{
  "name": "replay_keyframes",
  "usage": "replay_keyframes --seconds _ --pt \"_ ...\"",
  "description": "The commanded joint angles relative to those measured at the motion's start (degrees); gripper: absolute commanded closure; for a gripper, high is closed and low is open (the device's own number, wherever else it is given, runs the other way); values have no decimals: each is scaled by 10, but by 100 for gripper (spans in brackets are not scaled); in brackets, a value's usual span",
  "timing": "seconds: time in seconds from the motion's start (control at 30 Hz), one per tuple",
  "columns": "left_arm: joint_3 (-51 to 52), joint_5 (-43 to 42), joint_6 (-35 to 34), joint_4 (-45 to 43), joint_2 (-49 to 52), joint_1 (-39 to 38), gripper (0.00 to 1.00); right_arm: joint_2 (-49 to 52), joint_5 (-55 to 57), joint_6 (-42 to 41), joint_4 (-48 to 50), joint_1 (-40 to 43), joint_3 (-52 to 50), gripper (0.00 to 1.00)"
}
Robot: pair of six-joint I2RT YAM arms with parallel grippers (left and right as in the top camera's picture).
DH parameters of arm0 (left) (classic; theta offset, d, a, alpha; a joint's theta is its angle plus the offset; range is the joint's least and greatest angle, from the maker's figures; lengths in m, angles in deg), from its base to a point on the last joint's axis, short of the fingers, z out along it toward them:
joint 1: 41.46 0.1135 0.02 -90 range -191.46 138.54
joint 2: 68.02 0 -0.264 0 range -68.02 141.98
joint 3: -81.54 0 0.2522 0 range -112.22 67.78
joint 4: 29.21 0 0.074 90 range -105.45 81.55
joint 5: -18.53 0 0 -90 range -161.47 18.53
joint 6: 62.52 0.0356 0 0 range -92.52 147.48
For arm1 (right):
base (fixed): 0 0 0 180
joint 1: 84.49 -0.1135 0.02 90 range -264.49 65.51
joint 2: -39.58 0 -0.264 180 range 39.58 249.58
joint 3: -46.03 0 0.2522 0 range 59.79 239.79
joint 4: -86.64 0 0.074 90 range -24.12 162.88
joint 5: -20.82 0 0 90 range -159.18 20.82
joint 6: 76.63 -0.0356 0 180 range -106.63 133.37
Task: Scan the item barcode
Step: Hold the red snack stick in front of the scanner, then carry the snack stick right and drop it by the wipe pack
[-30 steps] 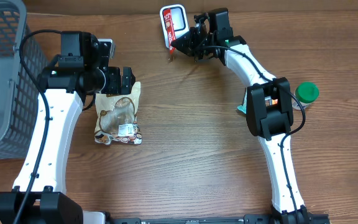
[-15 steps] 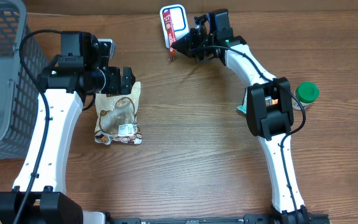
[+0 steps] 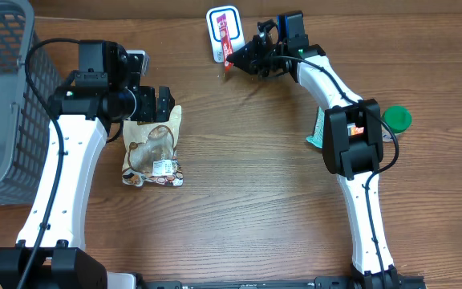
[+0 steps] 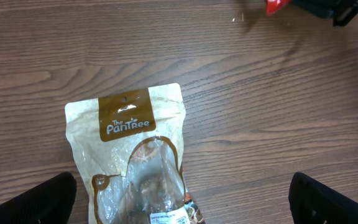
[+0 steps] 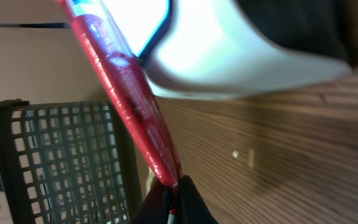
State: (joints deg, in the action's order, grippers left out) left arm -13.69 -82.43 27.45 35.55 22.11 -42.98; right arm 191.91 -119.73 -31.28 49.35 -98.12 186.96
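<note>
Listing 1 wood-grain tabletop (image 3: pixel 247 185) with 2 arms over it.

Item 1: red packet (image 5: pixel 129 93), thin and long. The right fingers (image 5: pixel 194 208) are pressed together on its lower end, and it rises from them at a tilt.

Item 2: white scanner (image 5: pixel 247 56) with a bright window, just behind the packet and beyond the right fingers. Whether the packet and scanner touch cannot be told.

Item 3: snack pouch (image 4: pixel 129 155), brown and cream with a clear window, lying flat on the tabletop. The left fingers (image 4: pixel 36 199) are spread wide apart above it and hold nothing. In the wrist view the pouch lies between them, with a small white label at the end nearest them.

Item 4: grey mesh basket (image 3: pixel 6 104), well apart from the left fingers, on the side away from the right fingers.

Item 5: round green lid (image 3: pixel 396 119), well apart from the right fingers, beside the right arm.
</note>
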Motion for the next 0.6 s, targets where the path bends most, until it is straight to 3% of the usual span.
replay_keyframes --seconds 0.0,0.33,0.57 --pt "-4 -5 -6 -2 5 0 0 -45 9 39 -32 11 6 96" --pt "-4 -5 -6 -2 5 0 0 -256 177 333 -385 15 6 96" --pt "-4 -5 -6 -2 5 0 0 -326 384 390 -635 29 6 96"
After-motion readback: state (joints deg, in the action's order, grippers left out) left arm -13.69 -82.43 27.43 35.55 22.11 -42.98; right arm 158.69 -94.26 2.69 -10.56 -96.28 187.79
